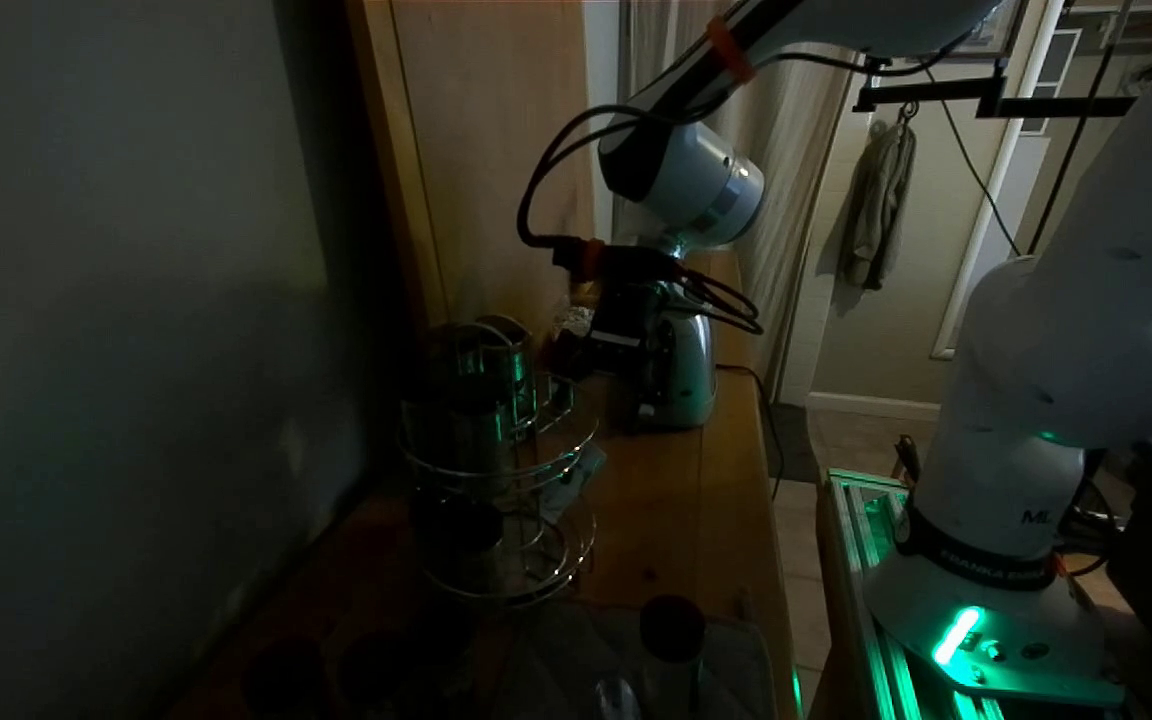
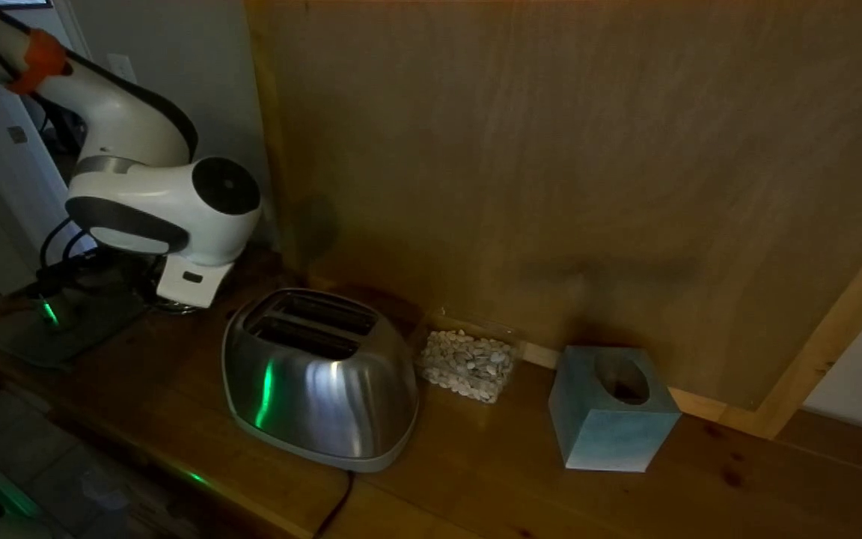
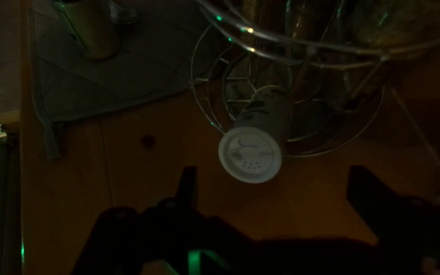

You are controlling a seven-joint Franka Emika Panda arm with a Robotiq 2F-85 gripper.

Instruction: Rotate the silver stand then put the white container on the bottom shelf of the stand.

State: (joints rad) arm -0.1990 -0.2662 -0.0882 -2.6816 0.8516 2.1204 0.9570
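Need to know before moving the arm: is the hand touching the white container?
Apart. In the wrist view, the hand stands open, with tabletop showing between the white container and both fingers.

In an exterior view I see a silver toaster on the wooden counter, its dark cord leaving at six o'clock. At three o'clock from the toaster, pale pebbles lie in a clear tub; farther along three stands a bluish box, a wooden panel at twelve from that. My wrist view has a quilted mat at ten o'clock, a dark-topped jar standing on it. In an exterior view, a garment hangs at two.
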